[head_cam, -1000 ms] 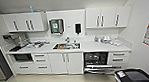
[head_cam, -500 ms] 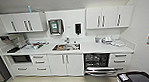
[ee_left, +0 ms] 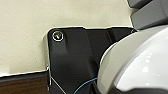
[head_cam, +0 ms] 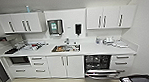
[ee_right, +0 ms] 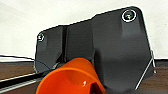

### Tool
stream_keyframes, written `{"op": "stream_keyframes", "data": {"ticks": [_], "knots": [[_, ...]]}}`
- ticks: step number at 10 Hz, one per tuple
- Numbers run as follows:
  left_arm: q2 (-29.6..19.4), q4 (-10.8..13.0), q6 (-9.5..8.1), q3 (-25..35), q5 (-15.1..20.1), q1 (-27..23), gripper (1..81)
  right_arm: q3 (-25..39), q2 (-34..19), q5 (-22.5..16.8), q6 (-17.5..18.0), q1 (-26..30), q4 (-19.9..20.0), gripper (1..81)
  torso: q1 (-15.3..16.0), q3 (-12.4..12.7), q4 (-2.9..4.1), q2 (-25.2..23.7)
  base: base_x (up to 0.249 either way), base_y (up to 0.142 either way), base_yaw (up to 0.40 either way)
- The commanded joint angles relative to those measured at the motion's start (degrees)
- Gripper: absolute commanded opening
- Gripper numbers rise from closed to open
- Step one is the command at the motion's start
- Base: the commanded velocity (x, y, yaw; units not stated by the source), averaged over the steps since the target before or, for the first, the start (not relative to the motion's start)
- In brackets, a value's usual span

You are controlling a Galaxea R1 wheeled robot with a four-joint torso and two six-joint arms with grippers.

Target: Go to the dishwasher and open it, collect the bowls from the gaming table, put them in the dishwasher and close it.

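One dishwasher (head_cam: pixel 98 65) stands open; one orange bowl (ee_right: pixel 71 78) shows.

You can't make out what sits in the dishwasher (head_cam: pixel 97 62): its dark interior is a blur. The clutter on the tabletop (head_cam: pixel 91 48) at far left is too small to identify. In the right wrist view, the orange bowl (ee_right: pixel 71 77) is cut off by the frame's edge.

Left wrist plate (ee_left: pixel 72 62) — dark, one corner fitting visible. Right wrist plate (ee_right: pixel 100 52) — dark, two corner fittings visible; gripper state apparently not discernible at either wrist.
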Motion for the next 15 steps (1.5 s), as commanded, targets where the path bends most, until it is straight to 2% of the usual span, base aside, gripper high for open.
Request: {"op": "stream_keyframes", "data": {"ticks": [1,15], "knots": [[-1.0,-0.1,-0.01,0.3,1.0,-3.0,1.0,0.1,-0.2,-1.6,0.0,2.7,-0.4,1.0,0.0,0.0,0.00,0.0,0.133,0.000,0.000],[-0.6,0.0,-0.09,0.3,1.0,-3.0,1.0,0.1,-0.1,-1.6,0.0,2.8,-0.3,1.0,0.0,0.0,0.00,0.0,0.134,0.000,0.000]]}}
